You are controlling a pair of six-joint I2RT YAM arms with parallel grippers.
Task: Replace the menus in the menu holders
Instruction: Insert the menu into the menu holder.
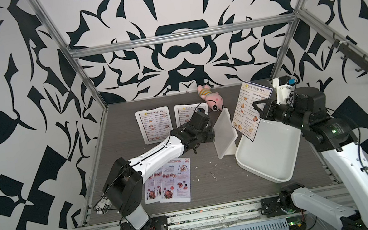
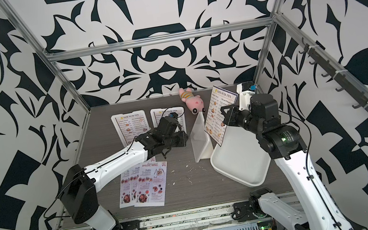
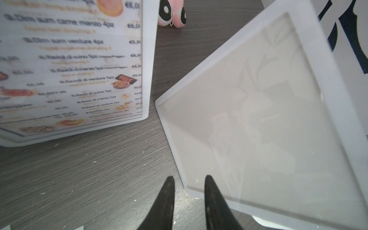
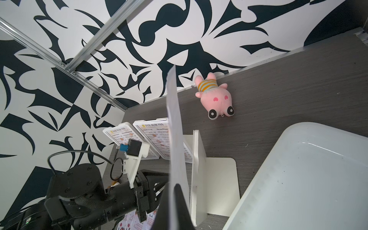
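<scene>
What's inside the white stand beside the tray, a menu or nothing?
Empty: the holder shows a bare clear window; the right gripper holds a loose menu.

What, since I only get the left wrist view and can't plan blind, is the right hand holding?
Observer: The right hand is shut on a DIM SUM INN menu, held upright in the air next to the empty holder.
Operator: And where are the replacement sheets?
Observer: Three SPECIAL MENU sheets lie fanned flat on the table, near the left arm's base.
</scene>
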